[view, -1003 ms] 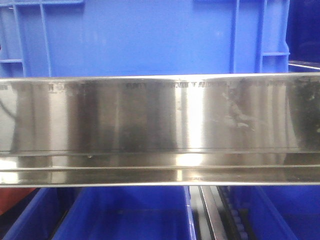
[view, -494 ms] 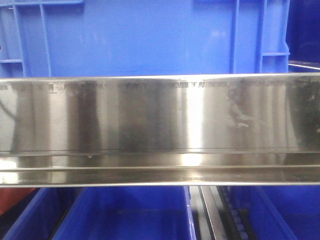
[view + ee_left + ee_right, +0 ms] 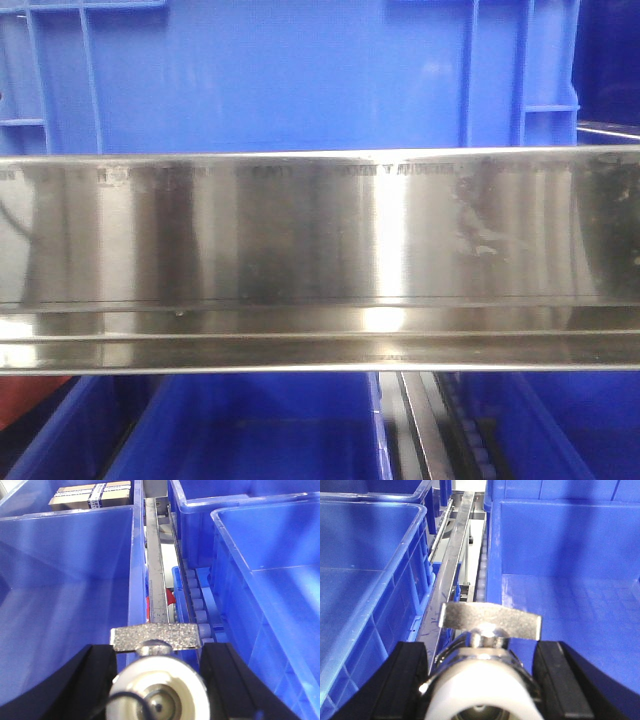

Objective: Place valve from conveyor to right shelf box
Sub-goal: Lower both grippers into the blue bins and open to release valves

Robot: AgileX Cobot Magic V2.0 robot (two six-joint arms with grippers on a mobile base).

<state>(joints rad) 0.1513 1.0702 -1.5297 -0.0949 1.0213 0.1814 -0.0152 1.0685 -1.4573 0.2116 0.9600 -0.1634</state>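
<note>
While the right gripper [image 3: 482, 672] clamped a valve [image 3: 490, 621], its handle crosswise, the blue box [image 3: 560, 535] lay just ahead and rightward, nearer this arm; the left gripper [image 3: 157, 672] clutched a second valve [image 3: 154, 636].

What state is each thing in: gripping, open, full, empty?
Left gripper: shut on the grey-handled valve.
Right gripper: shut on the shiny-handled valve.
Blue bin beside left gripper: nothing seen inside.
Far blue bin: holds a cardboard box.
Blue bin beside right gripper: nothing seen inside.
</note>
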